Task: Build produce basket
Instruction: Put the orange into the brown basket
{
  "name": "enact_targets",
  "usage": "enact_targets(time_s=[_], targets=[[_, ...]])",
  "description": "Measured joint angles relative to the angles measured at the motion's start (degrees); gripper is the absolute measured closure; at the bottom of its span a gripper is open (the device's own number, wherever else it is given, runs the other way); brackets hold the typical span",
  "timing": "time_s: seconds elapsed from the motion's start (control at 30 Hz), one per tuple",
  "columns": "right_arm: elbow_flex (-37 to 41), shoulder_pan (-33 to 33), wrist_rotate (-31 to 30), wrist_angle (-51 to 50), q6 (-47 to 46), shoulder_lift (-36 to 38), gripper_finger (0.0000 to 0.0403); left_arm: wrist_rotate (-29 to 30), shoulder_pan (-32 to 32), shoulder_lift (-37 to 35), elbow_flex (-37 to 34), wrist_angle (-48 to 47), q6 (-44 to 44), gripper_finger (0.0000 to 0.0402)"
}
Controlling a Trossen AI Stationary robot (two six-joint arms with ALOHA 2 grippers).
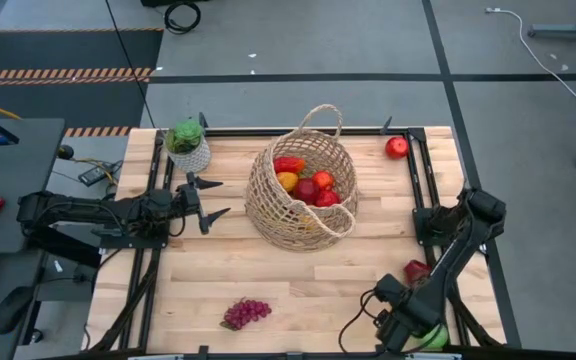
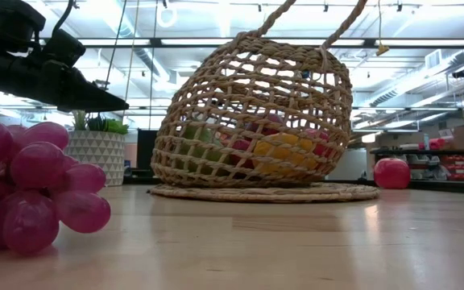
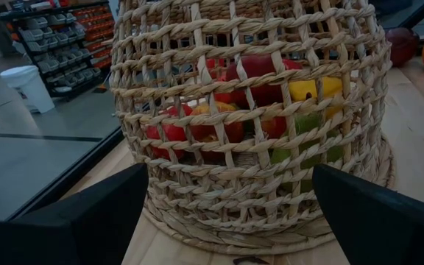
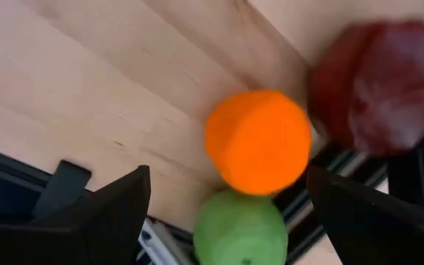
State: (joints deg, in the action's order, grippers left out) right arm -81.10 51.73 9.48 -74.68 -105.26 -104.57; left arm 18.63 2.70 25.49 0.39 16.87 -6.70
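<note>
Step in hand, by my read: collecting the loose produce at the near right corner of the surface (image 1: 268, 260). Basket (image 1: 301, 185) sits mid-surface, towards the far side, already w/ several pieces inside – red, orange & yellow ones show through the weave.

Right gripper (image 4: 227, 199) hangs over the near right corner, pointing down at an orange (image 4: 258, 141), w/ a green fruit (image 4: 240, 232) touching it on one side & a dark red fruit (image 4: 377, 77) just beside it on the other. Its fingers (image 4: 87, 221) are spread wide, released, holding nothing & touching nothing; orange lies between them but lower.

Next move prob. calls for: drop straight onto the orange, close w/o nudging the two neighbours or the frame rail right by them, then lift & carry over to the basket rim.

Left gripper (image 1: 206, 203) waits just left of the basket, near the plant pot (image 1: 188, 148); fingers (image 3: 72, 221) apart, empty, aimed at the basket wall, not touching it.

Also outside the basket: grape bunch (image 1: 247, 313) near the front edge, red apple (image 1: 397, 148) at the far right corner.
</note>
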Motion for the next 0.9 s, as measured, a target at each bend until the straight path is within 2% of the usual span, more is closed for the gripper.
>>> enact_targets(time_s=[0.27, 0.67, 0.9], targets=[[0.0, -0.7, 5.1, 2.9, -7.0, -0.8, 0.0009, 0.0, 0.0, 0.0, 0.0, 0.0, 0.0, 0.0011], [0.0, 7.9, -0.4, 0.7, -23.8, -0.8, 0.0020, 0.0, 0.0, 0.0, 0.0, 0.0, 0.0, 0.0011], [3.9, 8.2, -1.9, 3.4, -25.6, -0.7, 0.0021, 0.0, 0.0, 0.0, 0.0, 0.0, 0.0, 0.0011]])
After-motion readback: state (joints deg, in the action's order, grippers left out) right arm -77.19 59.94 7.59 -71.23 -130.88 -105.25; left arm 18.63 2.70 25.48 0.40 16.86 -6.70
